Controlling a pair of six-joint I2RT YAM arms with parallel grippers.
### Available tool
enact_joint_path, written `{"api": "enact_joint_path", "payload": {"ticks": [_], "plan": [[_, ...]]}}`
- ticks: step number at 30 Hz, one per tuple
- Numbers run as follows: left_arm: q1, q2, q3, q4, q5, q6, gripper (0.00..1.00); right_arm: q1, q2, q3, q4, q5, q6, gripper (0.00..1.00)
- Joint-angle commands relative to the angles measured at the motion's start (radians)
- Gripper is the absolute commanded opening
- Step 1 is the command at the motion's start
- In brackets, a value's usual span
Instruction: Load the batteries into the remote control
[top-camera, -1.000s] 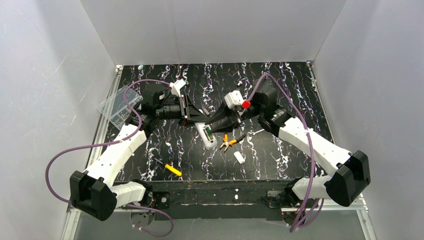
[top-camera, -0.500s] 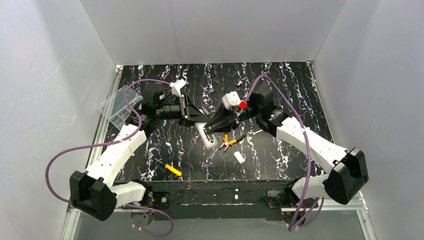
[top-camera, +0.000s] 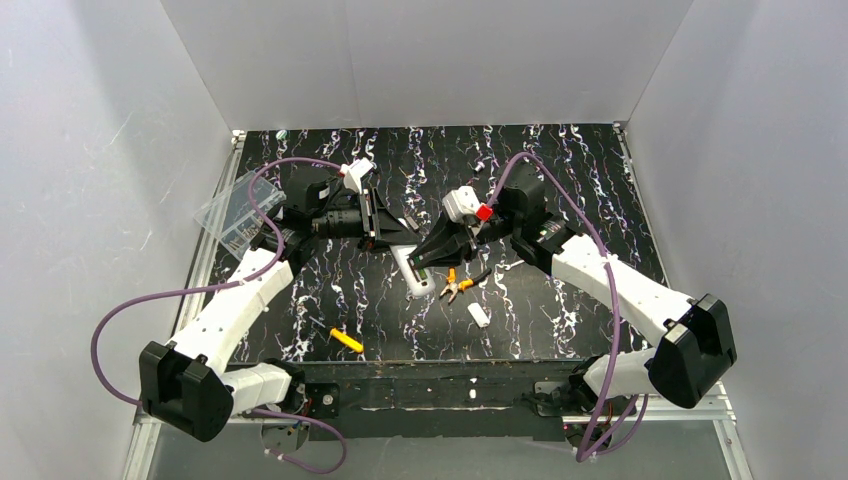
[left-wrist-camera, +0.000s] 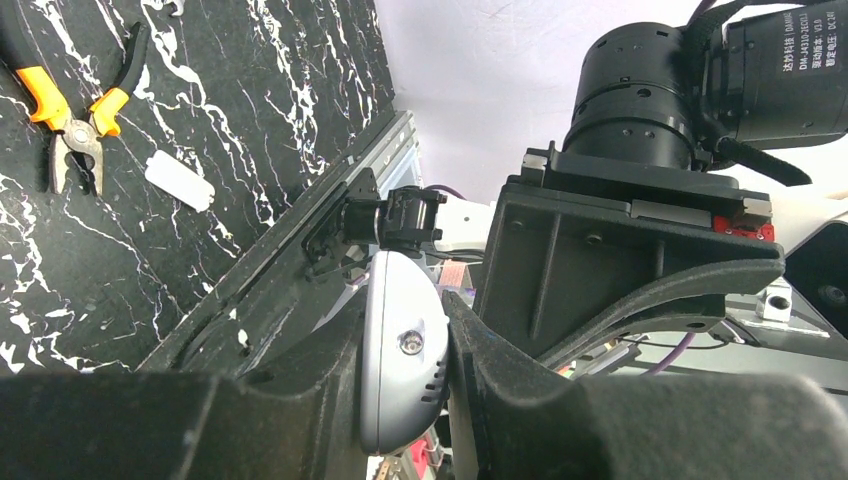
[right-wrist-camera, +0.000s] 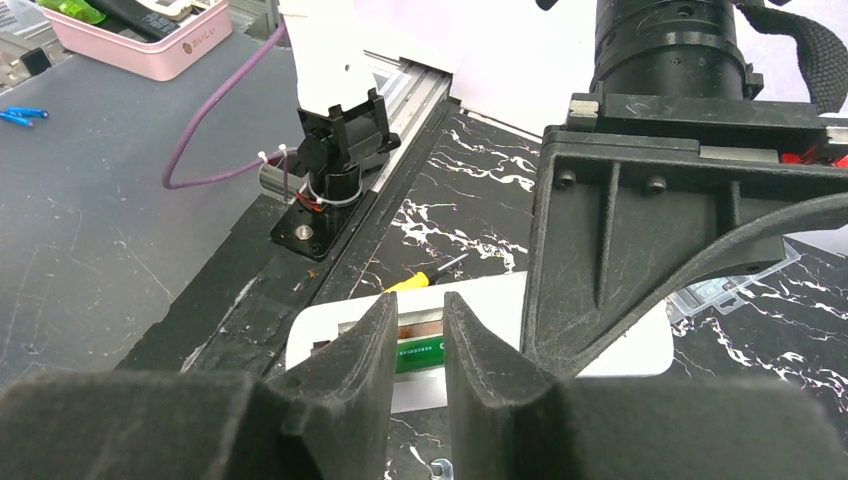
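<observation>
place: robot lab cell
walls: white panels (top-camera: 430, 60) on three sides
table: black marbled top (top-camera: 560, 160)
6 o'clock: arm bases (top-camera: 290, 385), purple cables (top-camera: 120, 315)

Bright, even overhead light; soft shadows; wrist views blurred up close.

I'm seeing the white remote control (top-camera: 416, 273) lying back-up near the middle of the black table (top-camera: 560, 180), its bay standing open and its far end sitting clamped in the left gripper (left-wrist-camera: 402, 312). One green battery (right-wrist-camera: 420, 349) is lying lengthwise inside (label facing up).
</observation>
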Motion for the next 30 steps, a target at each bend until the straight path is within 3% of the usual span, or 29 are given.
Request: {"api": "enact_joint_path", "payload": {"ticks": [1,30], "plan": [[-0.002,-0.023,0.046,0.043,0.066,-0.003,0.0,0.004,0.002,-0.006,-0.003,-0.015,-0.02,0.3],[-0.002,-0.019,0.045,0.097,0.058,-0.046,0.0,0.019,-0.019,-0.023,-0.078,-0.066,-0.05,0.29]]}}
